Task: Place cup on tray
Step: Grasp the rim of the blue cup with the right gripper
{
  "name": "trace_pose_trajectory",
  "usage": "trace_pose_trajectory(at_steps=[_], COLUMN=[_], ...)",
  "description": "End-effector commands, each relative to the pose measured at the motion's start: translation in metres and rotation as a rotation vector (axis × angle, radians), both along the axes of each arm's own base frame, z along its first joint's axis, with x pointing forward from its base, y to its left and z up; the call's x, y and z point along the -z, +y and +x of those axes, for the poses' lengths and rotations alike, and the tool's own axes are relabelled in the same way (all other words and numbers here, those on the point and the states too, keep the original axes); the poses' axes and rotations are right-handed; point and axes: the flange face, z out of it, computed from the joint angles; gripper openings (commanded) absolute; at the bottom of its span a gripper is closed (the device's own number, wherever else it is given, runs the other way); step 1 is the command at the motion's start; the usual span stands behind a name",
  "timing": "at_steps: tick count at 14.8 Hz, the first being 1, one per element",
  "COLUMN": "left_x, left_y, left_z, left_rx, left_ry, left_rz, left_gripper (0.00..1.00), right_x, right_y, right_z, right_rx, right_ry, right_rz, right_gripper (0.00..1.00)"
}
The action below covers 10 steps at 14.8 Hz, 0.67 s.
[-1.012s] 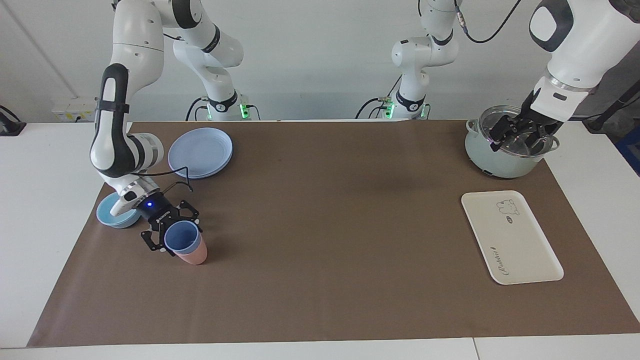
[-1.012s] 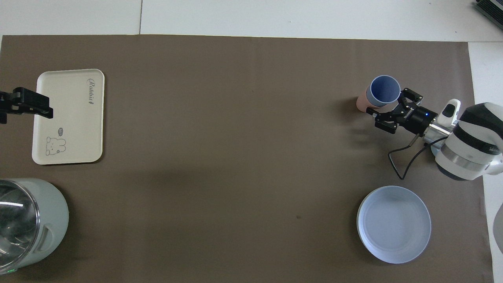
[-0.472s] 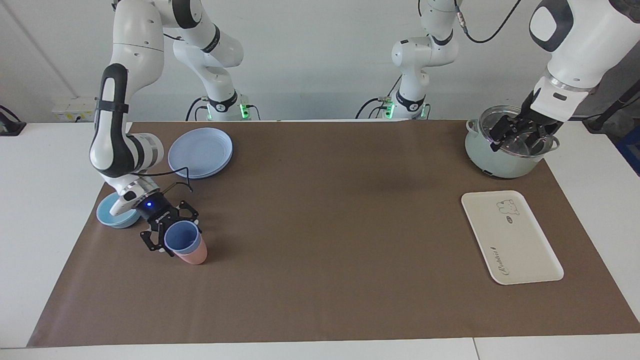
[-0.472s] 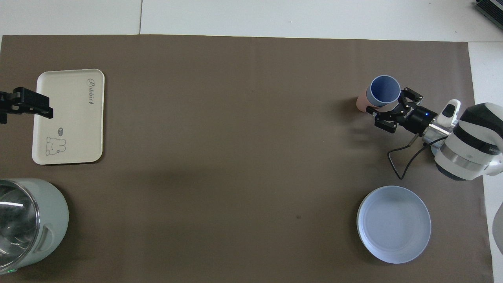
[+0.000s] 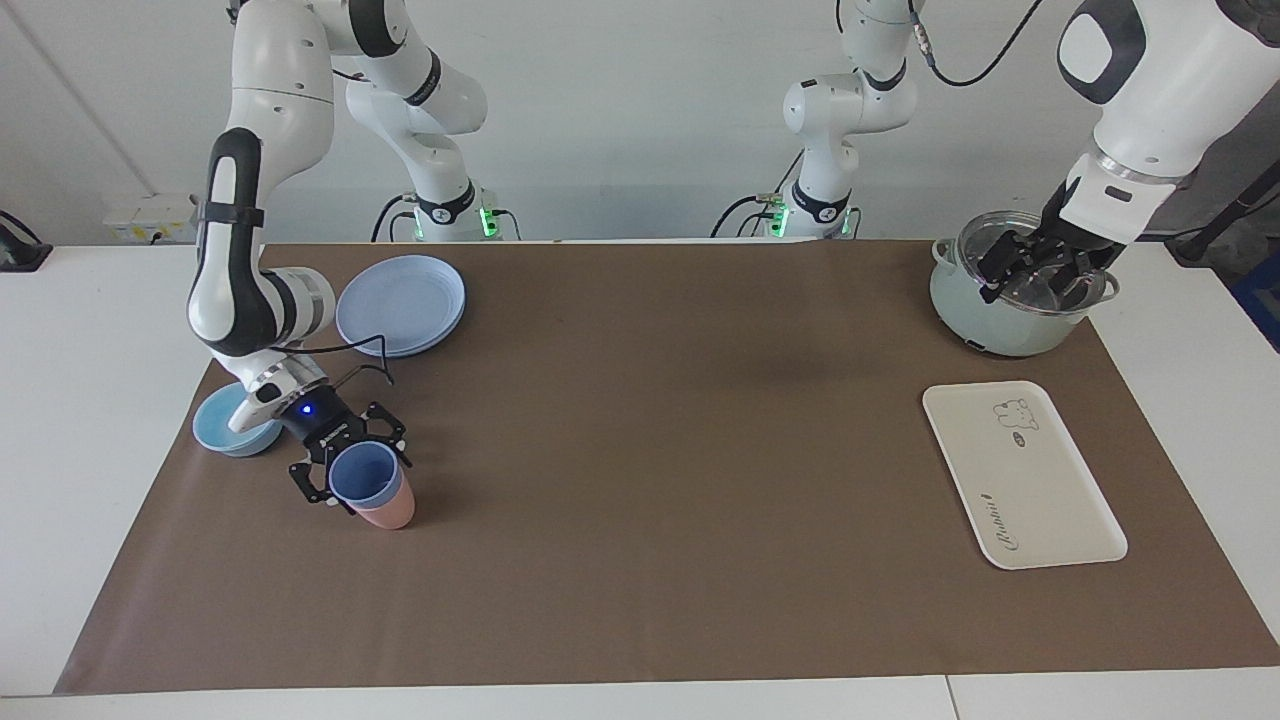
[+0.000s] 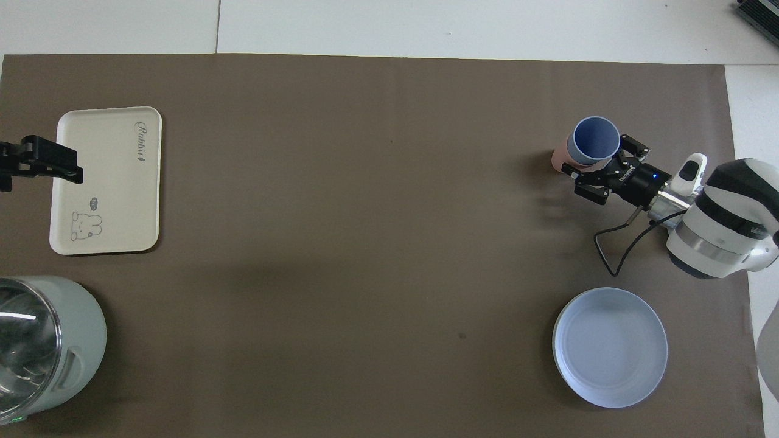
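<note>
Your right gripper (image 5: pixel 352 478) reaches low around the cup (image 5: pixel 360 477), a smooth, matte blue tumbler nested in a pink tumbler (image 5: pixel 385 511); its jaws stand on either side of the cup's wall, grip uncertain. Your left gripper (image 5: pixel 1035 268) waits with jaws open high over the table. The flat cream tray (image 5: pixel 1022 474), round-cornered, lies below that gripper.
</note>
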Motion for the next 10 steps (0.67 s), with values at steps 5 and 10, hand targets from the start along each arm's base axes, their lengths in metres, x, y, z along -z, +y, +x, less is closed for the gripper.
trace_pose_trajectory(at_steps=[5,10], left_x=[-0.002,0.008], left_y=[0.001,-0.003], left_z=[-0.008,-0.018], left_rx=[0.006,0.026], left_ry=[-0.013,0.010], left_rz=[-0.006,-0.007], left_gripper=[1.00,1.00], right_x=[0.000,-0.043], right_y=[0.003,0.019], right_z=[0.003,0.008], right_rx=[0.010,0.024], right_ry=[-0.030,-0.018], right_rz=[-0.017,-0.060], right_gripper=[0.00,0.00])
